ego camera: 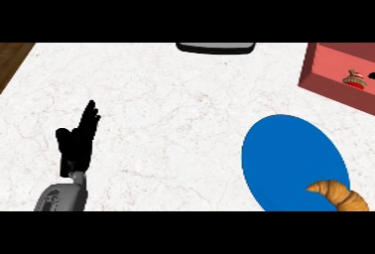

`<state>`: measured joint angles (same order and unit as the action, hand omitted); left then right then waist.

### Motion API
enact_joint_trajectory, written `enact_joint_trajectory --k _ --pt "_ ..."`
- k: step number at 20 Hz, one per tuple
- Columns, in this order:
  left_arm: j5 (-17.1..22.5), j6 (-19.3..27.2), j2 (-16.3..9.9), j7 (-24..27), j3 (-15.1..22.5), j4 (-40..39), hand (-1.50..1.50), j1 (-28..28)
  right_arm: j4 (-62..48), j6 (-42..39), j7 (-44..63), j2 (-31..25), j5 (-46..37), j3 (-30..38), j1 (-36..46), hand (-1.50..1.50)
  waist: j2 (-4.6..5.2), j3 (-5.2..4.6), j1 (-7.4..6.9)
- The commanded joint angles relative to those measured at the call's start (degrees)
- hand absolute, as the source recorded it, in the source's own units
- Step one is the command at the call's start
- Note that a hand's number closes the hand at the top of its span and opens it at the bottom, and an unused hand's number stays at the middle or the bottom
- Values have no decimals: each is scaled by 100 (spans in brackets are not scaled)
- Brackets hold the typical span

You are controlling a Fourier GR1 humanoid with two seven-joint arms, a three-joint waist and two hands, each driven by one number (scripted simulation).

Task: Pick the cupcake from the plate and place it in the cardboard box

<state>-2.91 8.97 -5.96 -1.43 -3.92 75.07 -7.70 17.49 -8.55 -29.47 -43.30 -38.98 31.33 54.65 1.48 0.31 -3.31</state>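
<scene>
Head view: left hand (79, 141) rests near left, fingers straight and released, holding nothing. Cupcake (354, 79) sits inside the red cardboard box (326, 74) far right. Blue plate (289, 154) near right carries a croissant (338, 194). Dark tray (216, 47) at far edge. No readable writing.

One head view looks steeply down on the counter (168, 114); no second view.
</scene>
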Motion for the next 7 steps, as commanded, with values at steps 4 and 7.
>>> enact_joint_trajectory --k 4,7 --pt "-115 115 98 -20 86 -83 0 -133 -614 -994 -273 -355 1043 999 217 -150 6 3 71" --pt "38 -42 -77 -66 -73 -50 0 -172 -764 -1264 -163 -869 1226 1229 127 -150 25 5 34"
